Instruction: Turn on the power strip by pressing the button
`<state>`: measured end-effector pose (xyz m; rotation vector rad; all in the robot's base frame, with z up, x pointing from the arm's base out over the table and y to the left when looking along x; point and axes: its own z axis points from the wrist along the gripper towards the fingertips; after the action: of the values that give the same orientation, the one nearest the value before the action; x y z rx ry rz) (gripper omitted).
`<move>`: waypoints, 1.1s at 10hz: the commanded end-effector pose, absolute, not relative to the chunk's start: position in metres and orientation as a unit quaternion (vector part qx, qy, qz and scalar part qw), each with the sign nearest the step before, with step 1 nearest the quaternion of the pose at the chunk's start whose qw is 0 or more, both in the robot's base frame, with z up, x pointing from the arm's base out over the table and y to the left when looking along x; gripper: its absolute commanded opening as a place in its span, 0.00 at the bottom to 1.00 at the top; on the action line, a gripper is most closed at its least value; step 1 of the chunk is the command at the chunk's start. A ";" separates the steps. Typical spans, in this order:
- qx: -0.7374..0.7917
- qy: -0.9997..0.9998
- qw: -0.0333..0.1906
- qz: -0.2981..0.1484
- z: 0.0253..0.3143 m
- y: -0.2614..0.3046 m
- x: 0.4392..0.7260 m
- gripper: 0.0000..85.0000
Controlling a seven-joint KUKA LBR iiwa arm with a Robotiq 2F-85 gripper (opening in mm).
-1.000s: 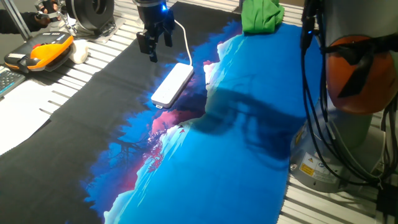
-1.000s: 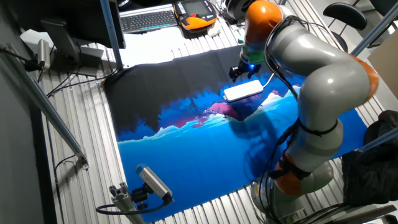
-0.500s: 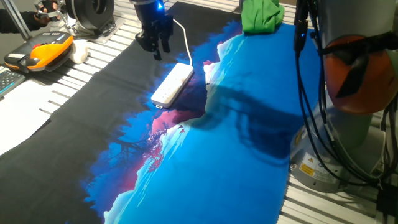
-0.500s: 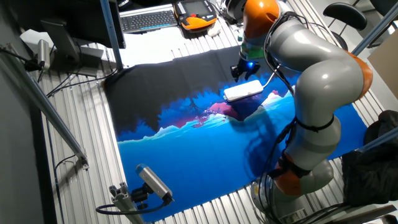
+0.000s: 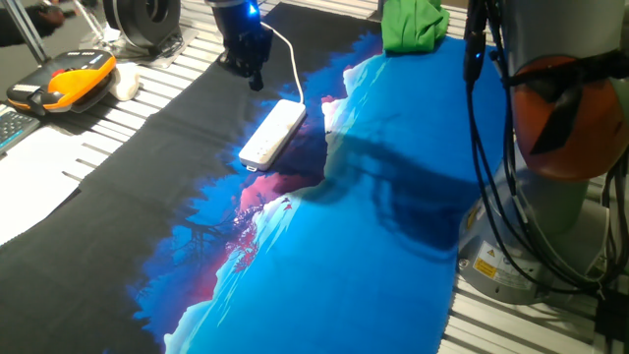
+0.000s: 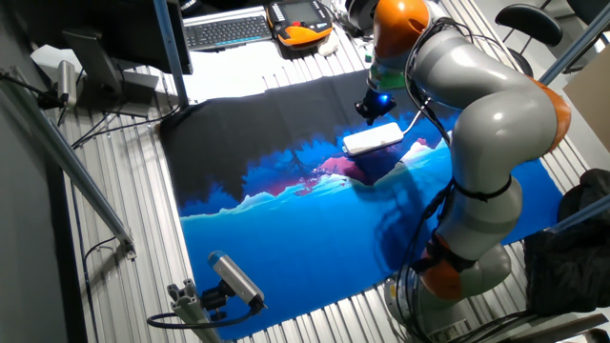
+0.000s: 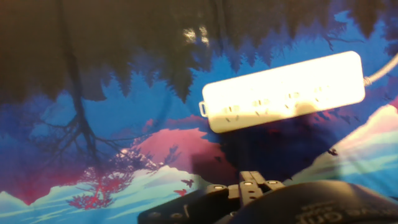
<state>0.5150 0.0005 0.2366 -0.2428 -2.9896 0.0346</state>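
Observation:
The power strip [image 5: 273,133] is a flat white bar lying on the black and blue printed cloth [image 5: 324,256]. Its thin white cable [image 5: 296,61] runs off toward the far edge. My gripper [image 5: 254,77] hangs above the cloth just beyond the strip's cable end, a little to its left, and does not touch it. The other fixed view shows the gripper [image 6: 369,108] above the strip [image 6: 374,139]. In the hand view the strip [image 7: 283,92] lies ahead at upper right with its sockets showing. No view shows the fingertips clearly.
An orange-and-black device [image 5: 67,81] and white paper [image 5: 29,177] lie at the left. A green cloth [image 5: 413,25] sits at the far edge. The robot base and its cables [image 5: 550,147] stand at the right. A keyboard [image 6: 227,30] and a small camera stand [image 6: 233,276] flank the cloth.
The gripper has stayed in about the same place and closed, so its two fingers no longer show apart. The power strip has not moved.

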 end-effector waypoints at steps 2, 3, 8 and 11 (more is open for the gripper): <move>-0.103 -0.991 0.078 0.020 0.237 0.001 0.515 0.00; -0.120 -0.989 0.079 0.019 0.237 0.001 0.515 0.00; -0.212 -0.975 0.063 -0.002 0.237 0.001 0.515 0.00; -0.270 -0.961 0.058 0.001 0.220 -0.012 0.537 0.20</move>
<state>0.5365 -0.0129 0.2205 -0.7654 -2.9250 0.0047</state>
